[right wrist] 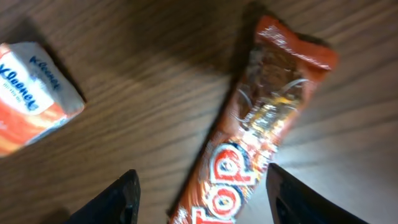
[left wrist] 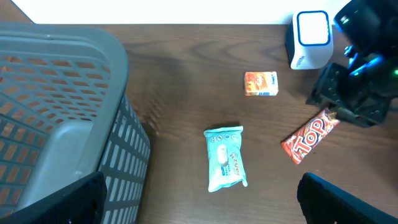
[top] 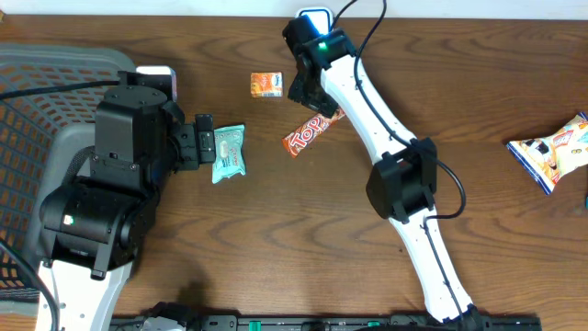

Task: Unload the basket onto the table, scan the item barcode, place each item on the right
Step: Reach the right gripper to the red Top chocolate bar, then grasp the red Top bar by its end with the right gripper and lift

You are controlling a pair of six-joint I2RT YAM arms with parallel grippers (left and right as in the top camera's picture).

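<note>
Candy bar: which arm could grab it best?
Right. The right gripper hangs over the candy bar, a finger on each side. The left gripper is high above the table, apart from the candy bar.

candy bar [top: 310, 134] red, white lettering | wipes pack [top: 228, 153] teal | basket [top: 55, 66] grey lattice

Overhead looks straight down on the table [top: 276, 239]; left wrist slants past the basket [left wrist: 62, 93]; right wrist hangs close above the Top candy bar [right wrist: 249, 149], shared by all.
</note>
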